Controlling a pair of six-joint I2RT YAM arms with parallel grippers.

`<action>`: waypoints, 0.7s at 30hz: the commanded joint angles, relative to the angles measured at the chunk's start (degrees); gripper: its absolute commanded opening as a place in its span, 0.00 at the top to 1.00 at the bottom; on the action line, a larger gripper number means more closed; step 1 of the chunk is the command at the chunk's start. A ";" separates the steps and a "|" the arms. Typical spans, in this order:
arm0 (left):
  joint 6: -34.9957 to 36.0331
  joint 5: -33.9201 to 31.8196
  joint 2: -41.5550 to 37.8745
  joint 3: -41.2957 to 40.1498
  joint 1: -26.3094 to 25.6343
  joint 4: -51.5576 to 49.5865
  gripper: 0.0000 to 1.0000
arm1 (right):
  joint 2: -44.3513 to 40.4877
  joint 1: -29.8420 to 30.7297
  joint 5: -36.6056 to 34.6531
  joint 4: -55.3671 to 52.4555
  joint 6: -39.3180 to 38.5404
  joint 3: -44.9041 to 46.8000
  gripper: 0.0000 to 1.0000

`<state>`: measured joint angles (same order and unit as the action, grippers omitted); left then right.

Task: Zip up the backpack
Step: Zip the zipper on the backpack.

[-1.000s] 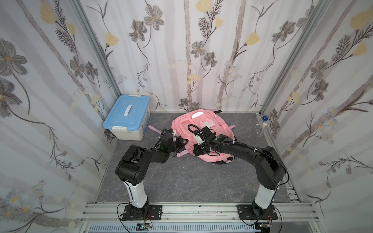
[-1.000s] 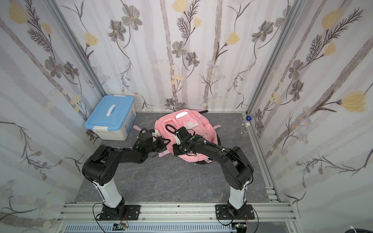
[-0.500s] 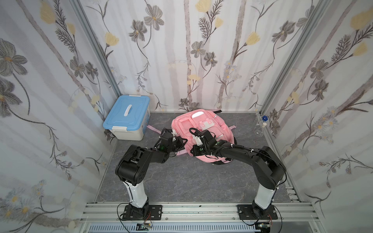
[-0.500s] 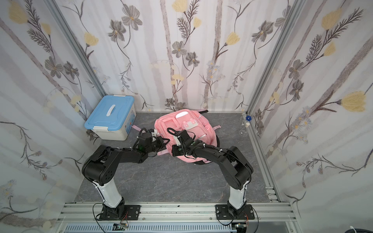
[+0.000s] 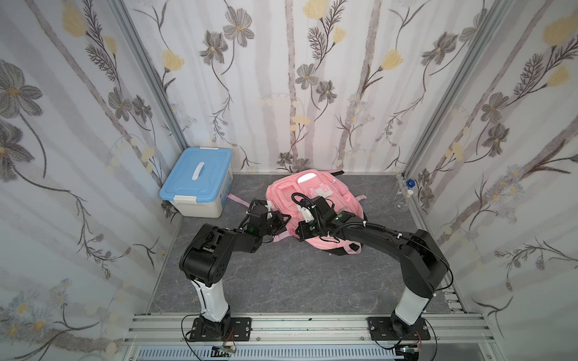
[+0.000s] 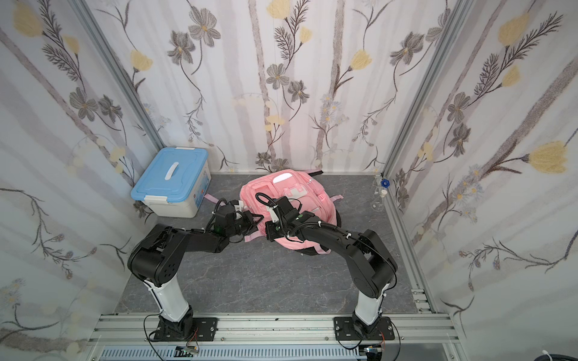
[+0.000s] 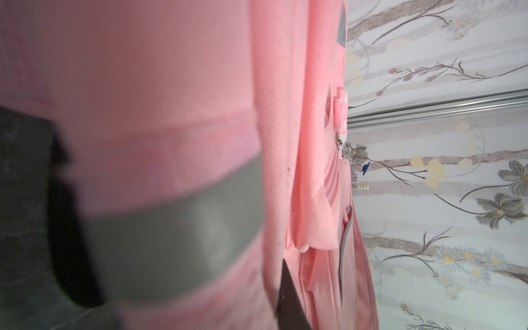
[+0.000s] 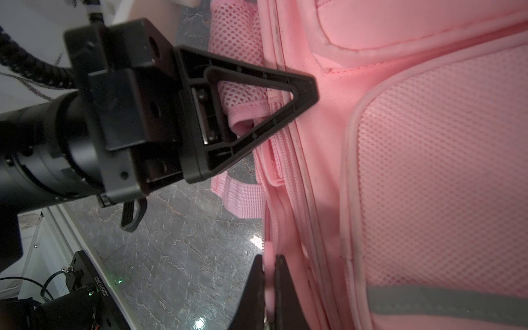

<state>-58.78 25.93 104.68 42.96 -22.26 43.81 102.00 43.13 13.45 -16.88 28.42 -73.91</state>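
Note:
The pink backpack [image 5: 325, 193] [image 6: 300, 192] lies flat on the grey floor near the back wall, and it fills the left wrist view [image 7: 171, 85] and the right wrist view [image 8: 428, 171]. My left gripper [image 5: 283, 218] [image 6: 256, 220] [image 8: 307, 91] is shut on fabric at the pack's left edge, with one dark finger [image 7: 288, 303] showing against the cloth. At the pack's near-left edge my right gripper [image 5: 298, 233] [image 6: 268, 235] [image 8: 268, 270] is shut on a pink zipper tab [image 8: 268, 254]. The zipper track [image 8: 288, 160] runs between the two grippers.
A white box with a blue lid [image 5: 197, 184] stands at the back left. A glass flask and a blue-capped bottle [image 5: 406, 195] sit in the back right corner. A loose pink strap [image 5: 237, 200] lies left of the pack. Flowered walls close three sides.
My right gripper has moved only slightly at the pack's edge, keeping its hold. The left gripper has stayed almost still at the pack's left edge.

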 commanded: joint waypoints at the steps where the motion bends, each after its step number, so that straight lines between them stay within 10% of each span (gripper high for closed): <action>1: -0.71 4.74 0.30 0.20 -0.29 4.30 1.00 | 1.11 1.05 4.99 8.42 0.52 -2.00 1.00; 21: 1.85 1.10 -4.82 -2.11 -0.72 -2.22 1.00 | 3.94 0.04 4.03 11.51 -0.92 -4.81 1.00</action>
<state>-57.52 22.92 101.71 41.45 -22.26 41.54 107.33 43.48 15.55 -16.88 29.43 -78.04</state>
